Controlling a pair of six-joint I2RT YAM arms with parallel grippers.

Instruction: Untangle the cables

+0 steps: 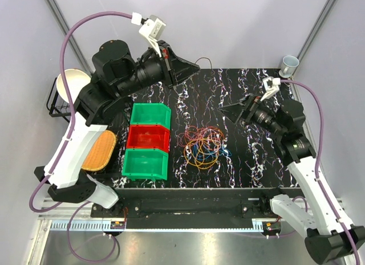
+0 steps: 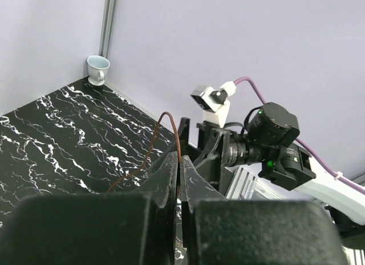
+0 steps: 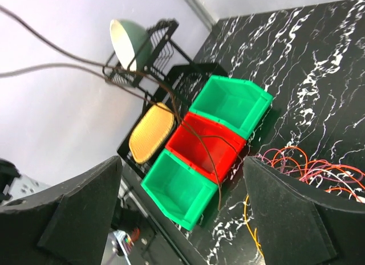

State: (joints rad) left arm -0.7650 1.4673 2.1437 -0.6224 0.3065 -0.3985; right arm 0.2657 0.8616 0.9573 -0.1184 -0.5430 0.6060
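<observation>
Noted a black worktop [image 1: 251,157] veined in white, closed in by pale lilac walls with grey metal posts at the far corners. Found the cables [image 1: 202,145] lying as one loose tangle near the middle of the worktop, with orange, yellow and red loops plus a little blue and green, just right of a row of three bins. Logged the bins touching in a line: far green bin [image 1: 150,115], red bin [image 1: 149,137] between, near green bin [image 1: 145,164] closest to the arm bases. Recorded at the left edge a black wire rack [image 1: 54,108] holding a white bowl [image 1: 73,85] on its edge, and an orange oval pad [image 1: 100,150] left of the bins. Marked a pale cup [image 1: 290,63] upright in the far right corner. Found left gripper [image 2: 180,162] raised over the far side of the worktop, clenched on a brown cable [image 2: 165,119] arching up from between the fingers and dropping toward the surface — contact with the surface not determinable. Found right gripper [image 1: 229,109] released, fingers [image 3: 74,213] spread wide, poised above the worktop right of the tangle and apart from it, turned toward the bins.
</observation>
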